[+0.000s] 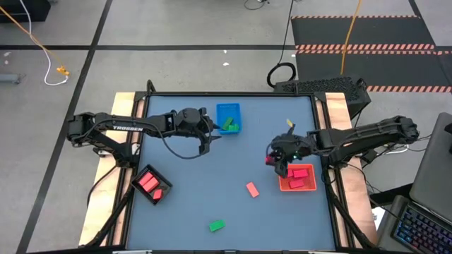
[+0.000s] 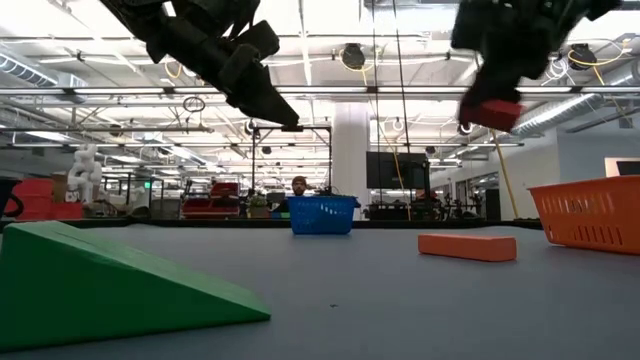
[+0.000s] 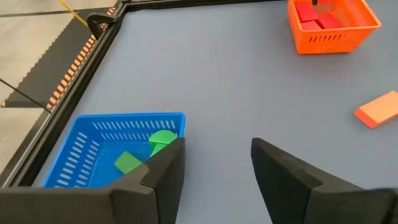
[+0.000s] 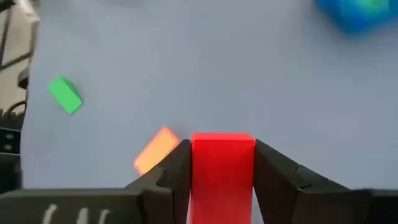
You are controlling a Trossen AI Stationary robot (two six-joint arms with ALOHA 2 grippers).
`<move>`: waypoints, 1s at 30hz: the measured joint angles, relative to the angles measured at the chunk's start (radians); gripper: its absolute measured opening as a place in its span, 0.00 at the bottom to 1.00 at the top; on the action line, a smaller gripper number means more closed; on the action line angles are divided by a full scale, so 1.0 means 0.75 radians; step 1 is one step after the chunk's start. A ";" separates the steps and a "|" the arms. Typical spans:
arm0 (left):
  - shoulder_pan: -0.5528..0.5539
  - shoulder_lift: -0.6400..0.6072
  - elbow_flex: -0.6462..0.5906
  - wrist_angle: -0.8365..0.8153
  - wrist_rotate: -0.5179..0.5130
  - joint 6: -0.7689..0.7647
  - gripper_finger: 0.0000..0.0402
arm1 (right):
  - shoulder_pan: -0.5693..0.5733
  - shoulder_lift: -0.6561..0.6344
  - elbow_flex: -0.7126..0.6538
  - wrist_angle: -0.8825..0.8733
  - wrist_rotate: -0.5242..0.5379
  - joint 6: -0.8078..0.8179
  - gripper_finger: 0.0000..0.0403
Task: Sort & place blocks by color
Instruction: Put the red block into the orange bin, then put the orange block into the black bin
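"TROSSEN" lettering runs along the left arm, which reaches rightward from the frame's left. Left gripper (image 1: pixel 209 139) hangs open and empty just left of the blue tray (image 1: pixel 228 108) holding green blocks (image 1: pixel 229 125). Right of centre, the right gripper (image 1: pixel 277 159) clamps a red block (image 4: pixel 222 168) beside the orange tray (image 1: pixel 296 186).

Wide bare tabletop (image 1: pixel 198 190) is seen mid-table, interrupted only by a salmon block (image 1: pixel 252 189) and a green block (image 1: pixel 217 226). Edges are occupied by the blue basket (image 1: pixel 228 118), black tray (image 1: pixel 152 185) and orange basket (image 1: pixel 297 179).
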 joint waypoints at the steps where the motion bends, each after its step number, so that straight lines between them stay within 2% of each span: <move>1: 0.000 0.000 0.000 0.000 0.000 -0.003 0.45 | 0.017 0.000 0.000 -0.040 -0.004 0.082 0.30; 11: -0.025 0.001 0.000 -0.046 0.022 -0.054 0.40 | 0.196 0.007 0.000 -0.508 -0.180 0.686 0.30; 15: -0.046 0.001 0.000 -0.019 0.025 -0.048 0.40 | 0.250 0.007 0.000 -0.607 -0.178 0.785 0.30; 21: -0.078 0.001 0.000 -0.001 0.025 -0.072 0.42 | 0.267 0.008 0.000 -0.622 -0.139 0.809 0.31; 23: -0.091 0.001 0.000 -0.019 0.025 -0.090 0.41 | 0.267 0.008 0.000 -0.622 -0.135 0.810 0.36; 27: -0.121 0.001 0.000 -0.047 0.025 -0.094 0.40 | 0.267 0.008 0.000 -0.622 -0.136 0.815 0.58; 30: -0.145 0.001 0.000 -0.050 0.024 -0.103 0.40 | 0.267 0.008 0.000 -0.622 -0.139 0.814 0.69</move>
